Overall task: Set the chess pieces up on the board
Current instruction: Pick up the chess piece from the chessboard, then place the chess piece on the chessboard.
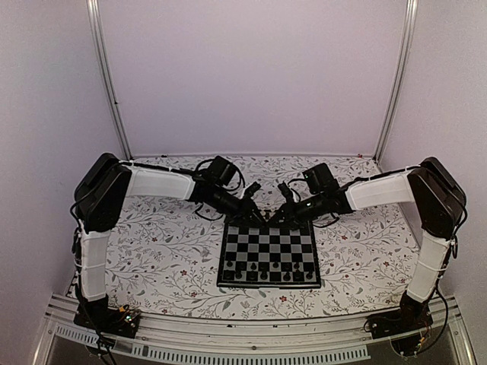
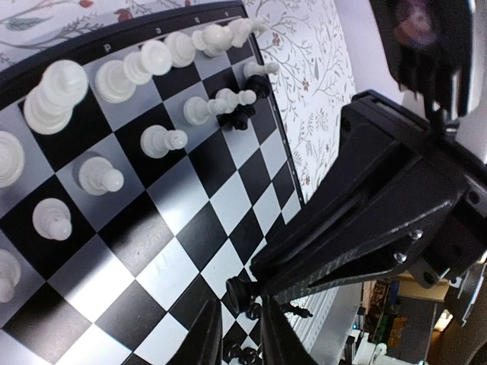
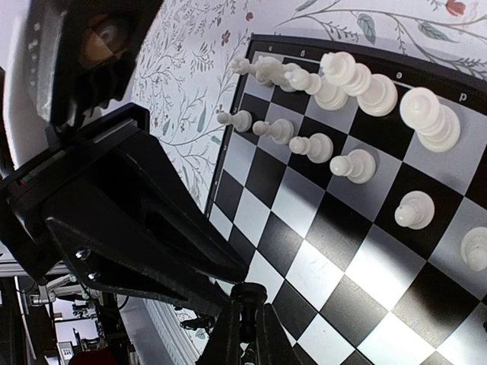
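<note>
left arm (image 1: 156, 183): upper link rises from base to high elbow on the left, forearm about level, reaching inward
right arm (image 1: 378, 192): mirrored, high elbow on the right, forearm reaching inward
left gripper (image 1: 256, 213): tipped down, fingers (image 2: 209, 338) close together, thin gap, grip unclear
right gripper (image 1: 280, 214): tipped down, fingers (image 3: 228, 338) nearly touching, grip unclear
grippers: facing each other, near, apart

One chessboard (image 1: 268, 248) on the worktop (image 1: 167, 255). Two arms: left arm (image 1: 156, 182), right arm (image 1: 380, 192). Two grippers: left gripper (image 1: 259, 217), right gripper (image 1: 278, 218). White pieces (image 2: 162, 141) and black pieces (image 2: 238, 116): too small and crowded to count.
</note>
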Controlling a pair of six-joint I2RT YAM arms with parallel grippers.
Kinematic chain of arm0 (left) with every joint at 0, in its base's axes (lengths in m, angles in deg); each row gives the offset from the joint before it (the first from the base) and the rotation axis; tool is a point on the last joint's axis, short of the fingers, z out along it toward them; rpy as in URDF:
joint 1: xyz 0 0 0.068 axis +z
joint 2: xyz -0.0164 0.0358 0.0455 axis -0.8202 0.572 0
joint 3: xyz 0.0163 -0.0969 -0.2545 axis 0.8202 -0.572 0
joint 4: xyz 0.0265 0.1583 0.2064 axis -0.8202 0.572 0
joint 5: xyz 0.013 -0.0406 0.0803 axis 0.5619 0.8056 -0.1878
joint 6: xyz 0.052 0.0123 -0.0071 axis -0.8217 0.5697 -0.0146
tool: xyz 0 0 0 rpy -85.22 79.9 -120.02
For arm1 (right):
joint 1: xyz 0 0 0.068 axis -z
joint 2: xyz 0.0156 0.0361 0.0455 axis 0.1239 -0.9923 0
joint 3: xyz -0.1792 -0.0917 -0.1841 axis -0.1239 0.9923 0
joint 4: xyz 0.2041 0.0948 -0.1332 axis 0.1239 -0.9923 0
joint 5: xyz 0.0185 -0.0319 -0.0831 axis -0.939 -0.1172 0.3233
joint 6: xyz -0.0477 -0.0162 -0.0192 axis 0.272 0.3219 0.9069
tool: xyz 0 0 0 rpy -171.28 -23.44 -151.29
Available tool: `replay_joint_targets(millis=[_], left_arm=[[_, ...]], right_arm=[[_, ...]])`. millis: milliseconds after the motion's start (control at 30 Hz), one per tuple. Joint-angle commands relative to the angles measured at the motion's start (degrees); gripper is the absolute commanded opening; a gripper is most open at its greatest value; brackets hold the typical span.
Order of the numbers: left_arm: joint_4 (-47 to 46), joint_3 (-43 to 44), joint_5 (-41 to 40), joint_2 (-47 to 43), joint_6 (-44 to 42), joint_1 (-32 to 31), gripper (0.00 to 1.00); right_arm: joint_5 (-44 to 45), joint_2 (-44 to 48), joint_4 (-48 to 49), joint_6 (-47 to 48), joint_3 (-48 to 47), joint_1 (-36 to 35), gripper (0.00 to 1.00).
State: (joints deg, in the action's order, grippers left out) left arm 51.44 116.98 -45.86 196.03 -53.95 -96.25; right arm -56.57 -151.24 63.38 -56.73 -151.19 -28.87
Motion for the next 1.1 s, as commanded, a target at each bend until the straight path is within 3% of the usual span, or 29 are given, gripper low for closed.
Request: replay_joint_targets(millis=[0,200,433,633,1067], left_arm=[[-0.5,2.0,0.5,-1.4,-0.7,1.1,0.25],[2.2,1.6,-0.4,-3.7,-3.7,1.7,0.30],[6.4,1.3,-2.8,-5.1,-7.3,2.1,0.30],[7.8,1.5,-4.4,-5.7,-9.0,2.6,0.30],[9.2,0.8,-5.0,-6.6,-10.9,4.2,0.30]], right_arm=[[3.8,0.7,-6.2,2.7,-3.3,-0.2,0.05],[11.2,4.5,-20.0,10.4,-6.7,-0.2,0.04],[19.7,8.1,-40.8,18.3,-12.6,-0.3,0.04],[24.7,10.2,-53.1,23.0,-13.1,-0.6,0.04],[30.0,9.1,-63.9,27.5,-12.8,-6.6,0.05]])
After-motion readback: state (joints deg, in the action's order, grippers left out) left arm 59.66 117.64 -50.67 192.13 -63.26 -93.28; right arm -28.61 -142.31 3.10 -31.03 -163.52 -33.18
